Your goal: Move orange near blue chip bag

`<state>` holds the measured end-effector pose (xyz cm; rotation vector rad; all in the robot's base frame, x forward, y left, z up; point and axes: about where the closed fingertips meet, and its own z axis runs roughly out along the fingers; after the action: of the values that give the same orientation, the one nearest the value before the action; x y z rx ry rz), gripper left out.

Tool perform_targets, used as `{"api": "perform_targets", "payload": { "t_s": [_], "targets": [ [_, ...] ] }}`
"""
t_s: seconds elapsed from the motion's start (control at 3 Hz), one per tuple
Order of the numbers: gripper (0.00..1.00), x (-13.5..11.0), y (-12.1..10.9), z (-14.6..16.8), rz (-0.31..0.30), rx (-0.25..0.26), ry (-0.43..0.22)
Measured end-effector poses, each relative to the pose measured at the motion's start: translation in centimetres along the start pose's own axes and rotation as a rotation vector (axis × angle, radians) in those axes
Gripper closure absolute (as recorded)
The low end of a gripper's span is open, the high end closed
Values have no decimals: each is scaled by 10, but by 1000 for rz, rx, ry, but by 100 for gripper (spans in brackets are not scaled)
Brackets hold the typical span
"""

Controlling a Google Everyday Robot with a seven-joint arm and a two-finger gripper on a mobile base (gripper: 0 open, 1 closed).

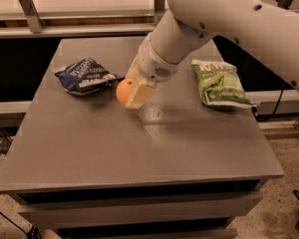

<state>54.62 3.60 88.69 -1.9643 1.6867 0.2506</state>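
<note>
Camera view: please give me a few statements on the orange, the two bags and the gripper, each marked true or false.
1. The gripper is shut on the orange. True.
2. The orange sits on top of the blue bag. False: it is in the gripper, beside that bag, between it and the green bag.
3. The blue bag lies on the table. True.
4. The green bag is under the gripper. False: it lies on the table, off to one side of the gripper, on the far side from the blue bag.
</note>
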Motion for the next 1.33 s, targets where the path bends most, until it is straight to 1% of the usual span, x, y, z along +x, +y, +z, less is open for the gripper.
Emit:
{"api": "perform_targets", "payload": {
  "t_s": [0.33, 0.67, 1.0, 1.33],
  "targets": [
    [100, -15, -19, 23, -20, -4, -56],
    [100, -19, -29, 38, -24, -10, -89],
    [100, -21, -34, 46, -38, -21, -105],
    [84, -20, -37, 52, -48, -35, -106]
  ]
}}
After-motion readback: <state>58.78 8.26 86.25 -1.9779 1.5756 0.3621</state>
